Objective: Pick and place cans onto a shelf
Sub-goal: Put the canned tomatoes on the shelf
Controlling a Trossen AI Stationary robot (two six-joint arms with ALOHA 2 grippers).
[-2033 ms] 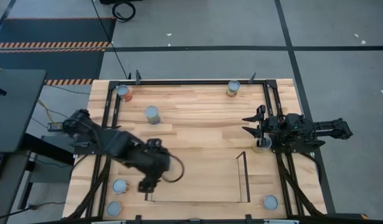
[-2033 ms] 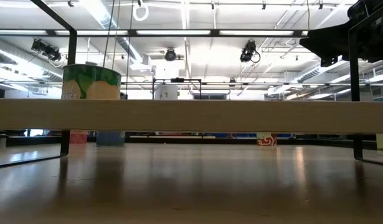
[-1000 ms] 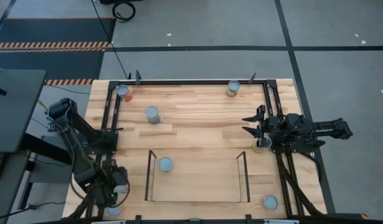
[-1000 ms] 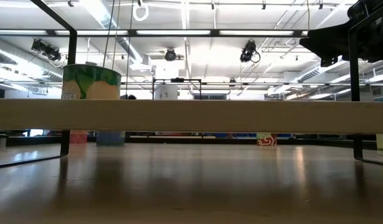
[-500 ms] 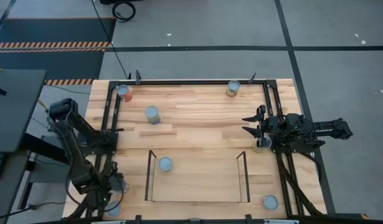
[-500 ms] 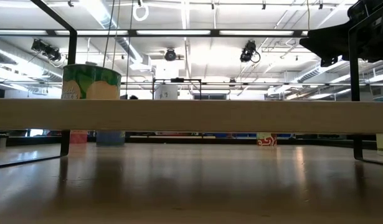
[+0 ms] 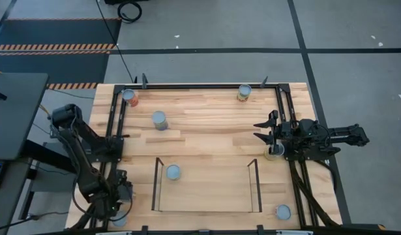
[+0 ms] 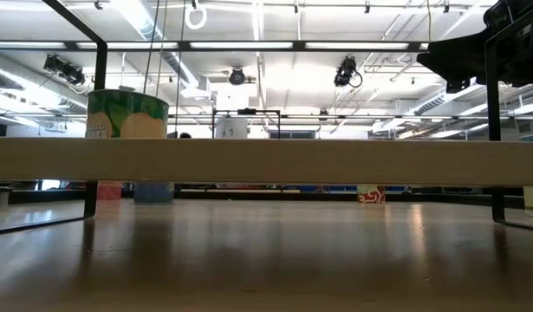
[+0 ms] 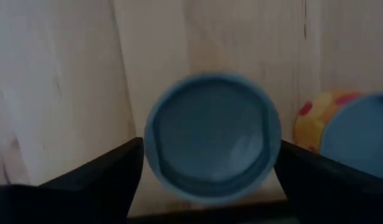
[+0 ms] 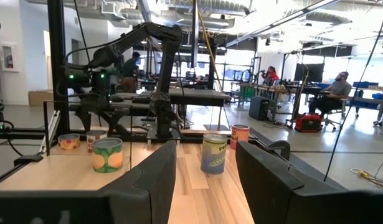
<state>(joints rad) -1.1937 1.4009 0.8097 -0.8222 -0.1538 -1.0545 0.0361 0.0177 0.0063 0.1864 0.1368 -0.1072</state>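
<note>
The room is a big workshop with a grey floor [image 7: 207, 32] crossed by dark lines in the overhead picture and bright ceiling lights [image 8: 249, 45] across the top of the table-level picture; people sit at desks far off at the right of the right wrist picture. The wooden table [image 7: 207, 117] fills the middle of the overhead frame. On its lower middle stands the shelf [image 7: 213, 186], one low platform with a dark upright at each short end. Eight cans show from above: one on the shelf [image 7: 173, 172] at its left part, one at the upper left [image 7: 129, 96], one just below and right of that [image 7: 160, 119], one at the upper middle [image 7: 244, 92], one at the right edge [image 7: 273, 153], one at the lower right [image 7: 282, 211] and two at the lower left corner [image 7: 119, 220]. The left gripper [image 7: 117, 196] hangs at the lower left of the frame over a can with a blue-grey top [image 9: 212, 135], its fingers spread wide on either side of it without touching. The right gripper [image 7: 270, 128] waits at the right edge, fingers apart and holding nothing.
</note>
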